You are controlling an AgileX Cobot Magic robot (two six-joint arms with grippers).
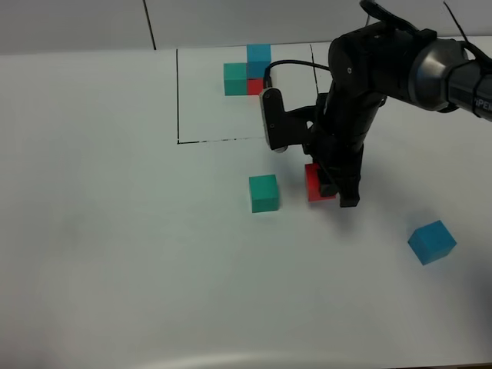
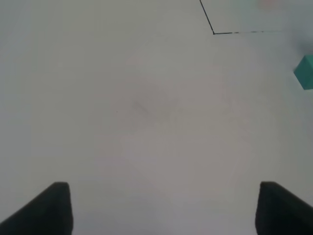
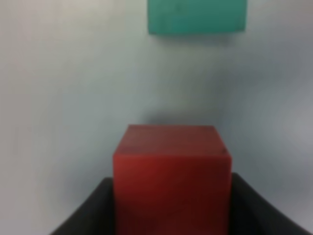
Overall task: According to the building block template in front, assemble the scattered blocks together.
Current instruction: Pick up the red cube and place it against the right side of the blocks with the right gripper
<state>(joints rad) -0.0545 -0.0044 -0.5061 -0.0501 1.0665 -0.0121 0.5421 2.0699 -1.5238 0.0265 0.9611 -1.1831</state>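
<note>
The red cube (image 3: 171, 176), matte and plain-faced with crisp edges, is near the middle of the white table (image 1: 115, 246), gripped on two opposite sides by the right fingers (image 3: 95, 215). Near it but not touching rests the teal-green cube (image 1: 264, 193), of the same size. The sky-blue cube (image 1: 431, 241) lies well apart to the right, turned askew. Farther back, the template cluster (image 1: 247, 71) stands inside thin black lines: teal-green joined to red, blue on top. The left fingers (image 2: 49, 213) are spread wide over bare table, holding nothing.
</note>
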